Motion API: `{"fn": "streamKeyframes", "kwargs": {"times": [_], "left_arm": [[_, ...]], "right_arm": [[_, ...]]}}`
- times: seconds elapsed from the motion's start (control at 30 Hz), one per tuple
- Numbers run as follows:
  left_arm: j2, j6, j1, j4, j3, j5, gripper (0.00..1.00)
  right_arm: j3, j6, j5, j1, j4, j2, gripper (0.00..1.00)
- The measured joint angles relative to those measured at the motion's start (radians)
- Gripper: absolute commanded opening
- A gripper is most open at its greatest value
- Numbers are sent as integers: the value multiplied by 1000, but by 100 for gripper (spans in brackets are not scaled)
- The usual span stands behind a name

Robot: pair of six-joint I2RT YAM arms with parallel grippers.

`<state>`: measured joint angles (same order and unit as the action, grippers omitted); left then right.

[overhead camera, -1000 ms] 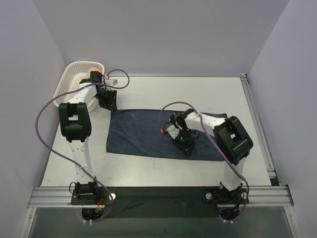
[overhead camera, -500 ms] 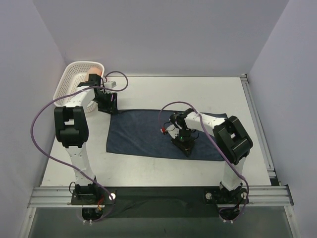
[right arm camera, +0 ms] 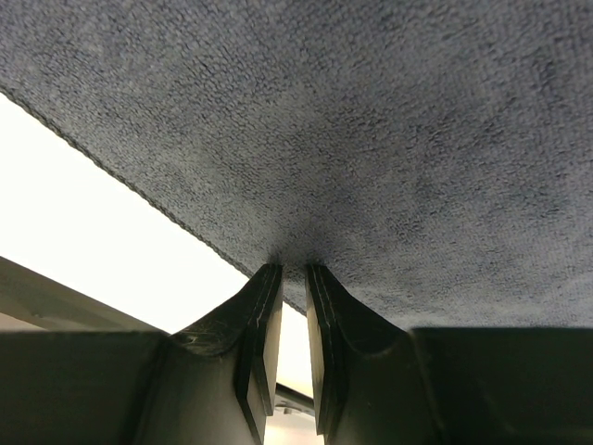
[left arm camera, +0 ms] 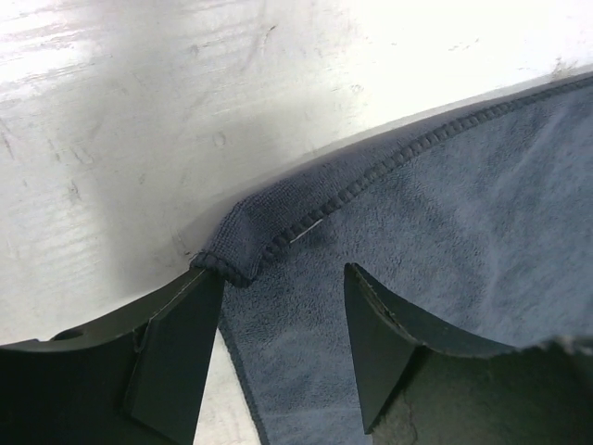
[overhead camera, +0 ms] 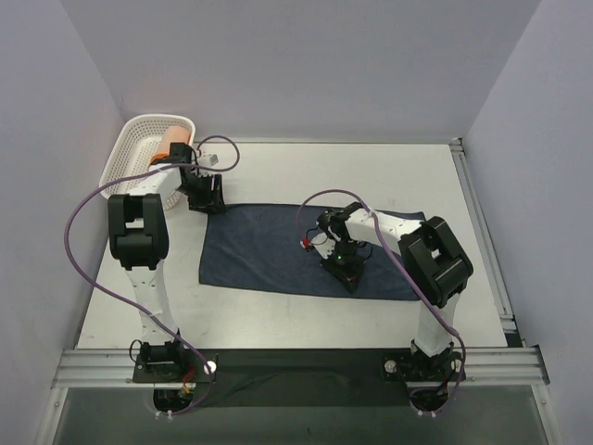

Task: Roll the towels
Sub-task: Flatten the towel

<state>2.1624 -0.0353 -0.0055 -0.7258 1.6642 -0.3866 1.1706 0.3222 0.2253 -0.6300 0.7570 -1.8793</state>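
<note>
The dark navy-blue flat cloth towel (overhead camera: 269, 250) is plain, one colour all over, and its stitched edge is the same blue. The orange rolled cloth towel (overhead camera: 170, 145) is bright. The white plastic lattice basket (overhead camera: 125, 153) has a criss-cross pattern of holes. The white flat table top (overhead camera: 278, 176) has faint grey scuffs. The thin purple cables (overhead camera: 69, 232) are plain.
</note>
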Motion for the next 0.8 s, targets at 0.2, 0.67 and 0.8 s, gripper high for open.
{"fn": "streamKeyframes", "kwargs": {"times": [0.2, 0.67, 0.8], "left_arm": [[0, 57, 0, 44, -2, -34, 64], [0, 173, 0, 169, -29, -50, 55], [1, 208, 4, 227, -30, -32, 51]], "right_arm": [[0, 5, 0, 0, 5, -1, 18], [10, 16, 0, 1, 20, -16, 18], [11, 19, 0, 2, 22, -17, 18]]}}
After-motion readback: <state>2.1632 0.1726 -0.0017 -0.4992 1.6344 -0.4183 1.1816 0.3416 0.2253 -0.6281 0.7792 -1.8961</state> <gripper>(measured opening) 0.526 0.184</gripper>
